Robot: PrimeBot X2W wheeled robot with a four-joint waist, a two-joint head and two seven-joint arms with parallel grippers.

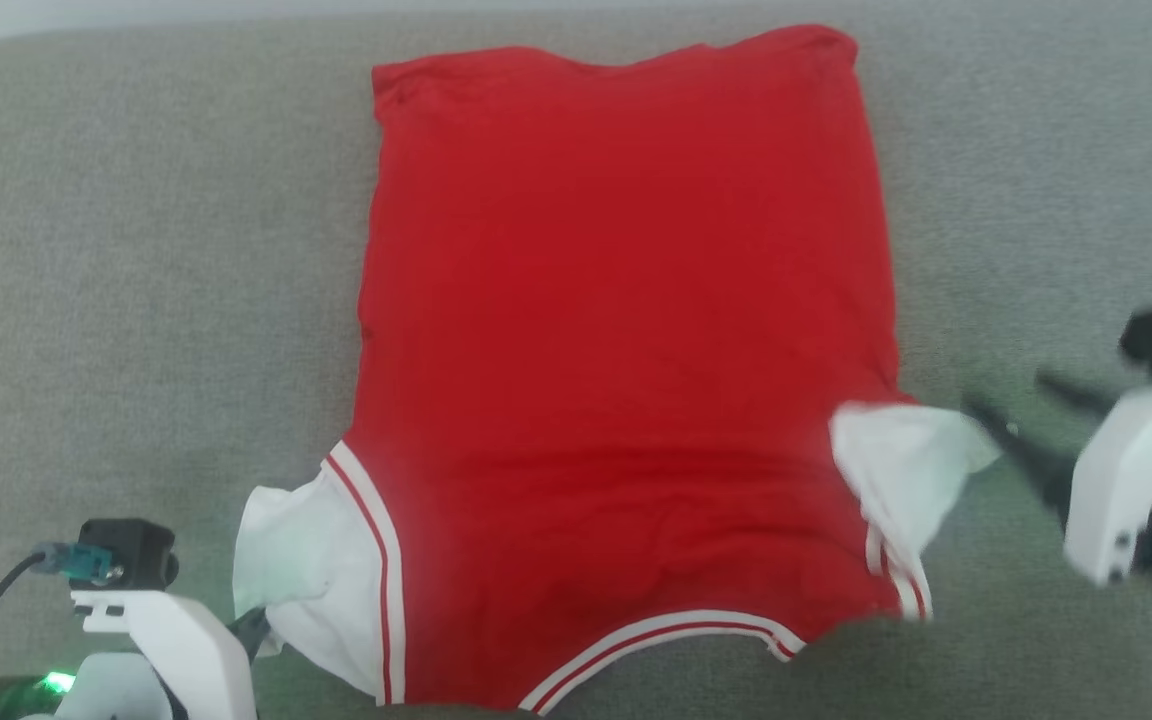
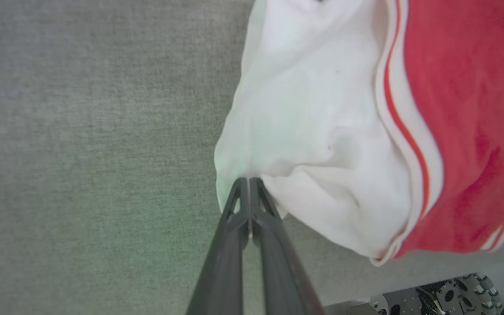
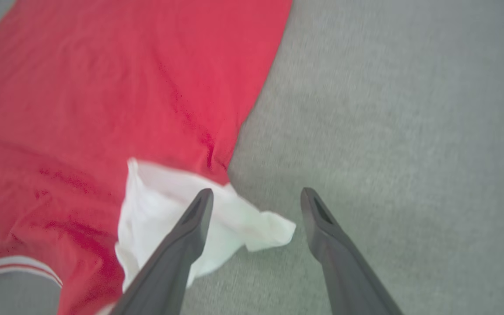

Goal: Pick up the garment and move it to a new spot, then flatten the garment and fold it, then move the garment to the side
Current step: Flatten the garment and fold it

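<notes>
The head view is showing the garment [image 1: 626, 350] spread on a grey surface [image 1: 136, 250], the left wrist view the left gripper [image 2: 249, 181] pinching its white sleeve [image 2: 313, 109] with fingers together, the right wrist view the right gripper [image 3: 256, 199] gaping empty beside the other sleeve [image 3: 160, 201].

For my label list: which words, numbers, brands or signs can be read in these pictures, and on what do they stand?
None can be read. The garment lies with a plain red side up, only striped trim at its edges; the grey surface bears no print.
</notes>
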